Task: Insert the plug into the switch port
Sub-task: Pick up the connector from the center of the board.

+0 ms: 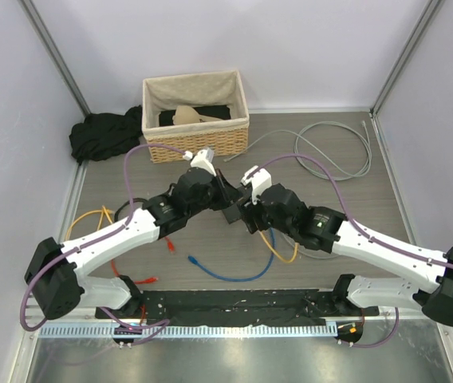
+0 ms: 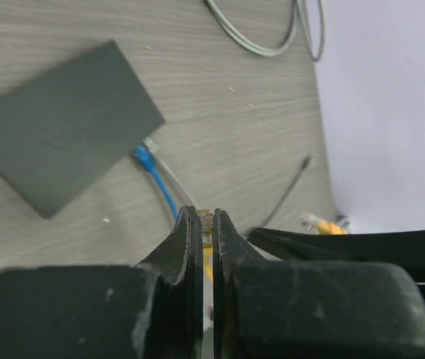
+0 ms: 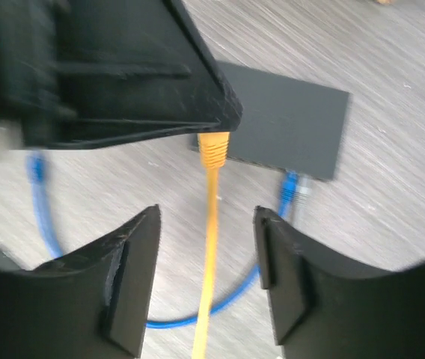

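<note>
The switch (image 2: 63,127) is a flat dark-grey box lying on the wooden table; it also shows in the right wrist view (image 3: 295,123). A blue plug (image 2: 144,155) and a grey one sit in its near edge. My left gripper (image 2: 206,213) is shut on a yellow plug (image 2: 206,223), held above the table and apart from the switch. My right gripper (image 3: 206,213) is open, its jaws on either side of the yellow cable (image 3: 211,224) just behind the plug (image 3: 214,146). In the top view both grippers meet at the table's middle (image 1: 238,206), hiding part of the switch.
A wicker basket (image 1: 196,116) stands at the back, with a black cloth (image 1: 103,136) to its left. A grey cable (image 1: 330,152) loops at the back right. A blue cable (image 1: 234,275), a yellow cable (image 1: 91,219) and a red plug (image 1: 148,280) lie near the front.
</note>
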Robot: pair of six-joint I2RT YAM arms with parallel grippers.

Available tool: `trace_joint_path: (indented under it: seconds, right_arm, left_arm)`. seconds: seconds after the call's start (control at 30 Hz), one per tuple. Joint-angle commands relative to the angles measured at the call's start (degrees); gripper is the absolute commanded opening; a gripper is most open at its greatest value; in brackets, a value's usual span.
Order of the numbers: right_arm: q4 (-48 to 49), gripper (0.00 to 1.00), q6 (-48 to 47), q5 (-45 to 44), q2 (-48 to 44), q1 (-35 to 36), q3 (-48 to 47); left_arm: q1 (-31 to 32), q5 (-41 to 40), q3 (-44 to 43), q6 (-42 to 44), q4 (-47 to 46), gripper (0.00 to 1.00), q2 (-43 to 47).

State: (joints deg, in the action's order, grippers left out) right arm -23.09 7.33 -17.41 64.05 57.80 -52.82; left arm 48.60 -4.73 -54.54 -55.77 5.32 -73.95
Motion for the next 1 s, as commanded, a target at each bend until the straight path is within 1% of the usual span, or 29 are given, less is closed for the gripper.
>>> trace_joint_path:
  seconds: [0.0, 0.07, 0.1, 0.17, 0.2, 0.23, 0.3, 0.37, 0.43, 0.53, 0.57, 0.67, 0.77, 0.83, 0.87, 0.97]
  right_arm:
    - [2.26, 0.68, 3.65, 7.55, -3.58, 0.47, -6.32]
    - [2.7, 0.71, 4.79, 11.42, -4.29, 0.38, -7.29]
    - [2.79, 0.73, 5.14, 12.39, -4.55, 0.47, -8.34]
    - [3.14, 0.75, 5.76, 15.37, -5.16, 0.47, -9.32]
    - [3.31, 0.75, 5.85, 15.82, -5.43, 0.47, -10.1]
    - [3.23, 0.76, 5.85, 15.57, -6.12, 0.47, -10.2]
    - [3.23, 0.78, 5.68, 12.33, -6.92, 0.38, -10.12]
    - [3.23, 0.79, 5.24, 8.12, -8.33, 0.21, -8.72]
    - [3.32, 0.79, 4.36, 7.04, -8.85, 0.12, -7.57]
    - [4.54, 0.78, 2.95, 6.69, -8.59, 0.12, -4.85]
    - [5.16, 0.77, 2.52, 6.69, -8.42, 0.12, -3.19]
    - [9.63, 0.76, 0.93, 6.34, -8.94, 0.12, 1.11]
    - [14.91, 0.72, -0.56, 4.67, -9.56, 0.03, 4.81]
    - [17.9, 0.68, -1.61, 4.14, -9.03, 0.03, 6.23]
    - [18.86, 0.64, -1.79, 4.22, -8.6, -0.06, 7.28]
    - [21.94, 0.58, -1.62, 5.98, -7.1, 0.03, 8.25]
  left_arm:
    - [-2.01, -6.08, 3.29, 7.42, -6.53, 0.0, 3.73]
    - [-2.98, -7.04, 5.67, 8.56, -8.3, 0.0, 4.25]
    - [-4.03, -7.13, 6.63, 9.27, -10.66, 0.0, 4.43]
    - [-5.26, -5.47, 9.53, 11.29, -14.18, 0.0, 5.22]
    - [-6.66, -4.25, 10.94, 11.99, -19.59, 0.0, 5.74]
    - [-7.37, -1.1, 13.91, 13.04, -22.43, 0.0, 6.45]
    - [-8.17, 0.07, 16.13, 14.19, -27.88, 0.0, 9.26]
    - [-8.17, 0.86, 16.84, 15.07, -28.17, 0.01, 10.75]
    - [-8.17, 2.78, 15.79, 14.38, -26.77, 0.01, 11.55]
    - [-8.17, 4.38, 14.82, 9.29, -25.8, 0.01, 10.85]
    - [-8.17, 7.08, 14.82, 5.62, -25.8, 0.01, 10.5]
    - [-8.17, 10.43, 15.61, -1.07, -27.47, 0.01, 9.18]
    - [-8.17, 11.76, 16.75, -5.48, -28.61, 0.01, 8.3]
    - [-8.08, 13.34, 17.54, -8.47, -29.31, 0.01, 7.95]
    - [-7.82, 13.52, 17.8, -9.44, -30.01, 0.01, 7.77]
    - [-7.29, 14.49, 18.68, -10.85, -31.25, 0.01, 7.42]
